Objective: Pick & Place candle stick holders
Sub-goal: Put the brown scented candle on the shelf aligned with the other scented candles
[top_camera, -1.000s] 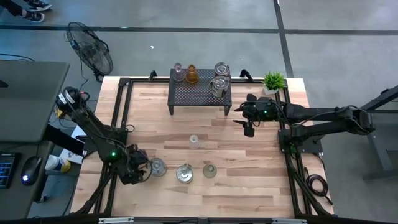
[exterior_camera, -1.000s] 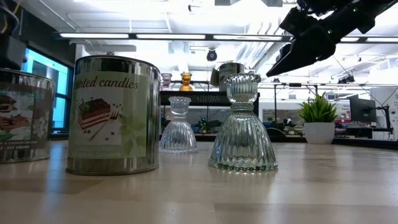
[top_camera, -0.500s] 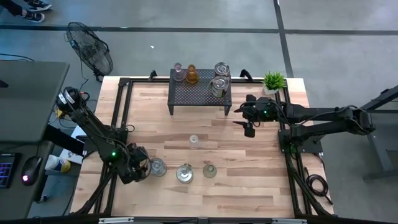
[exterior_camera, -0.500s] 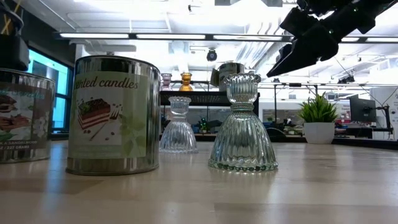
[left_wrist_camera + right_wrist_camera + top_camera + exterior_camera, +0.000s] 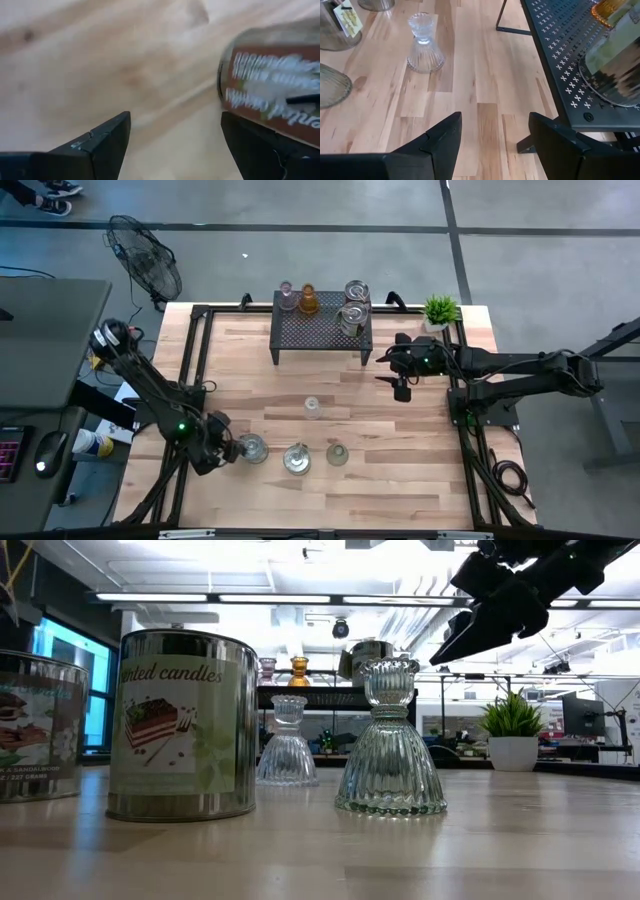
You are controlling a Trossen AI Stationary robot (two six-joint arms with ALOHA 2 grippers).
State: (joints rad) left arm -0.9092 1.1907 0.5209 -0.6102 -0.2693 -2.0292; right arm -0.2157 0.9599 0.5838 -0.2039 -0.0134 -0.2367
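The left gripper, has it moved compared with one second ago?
Yes. In the high view the left gripper has turned at the wrist beside the silvery can at the table's front left, staying nearly in place.

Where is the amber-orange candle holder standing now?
In the high view, the amber-orange holder stands on the black perforated rack at the table's far edge, beside the pinkish holder.

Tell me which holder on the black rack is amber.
The amber-orange holder, second from the rack's left end, between the pinkish holder and two silvery ones.

I work in an open-plan lab: concrete floor [image 5: 560, 240], ceiling strip lights [image 5: 270, 598], monitors [image 5: 578, 716], a floor fan [image 5: 148, 262].
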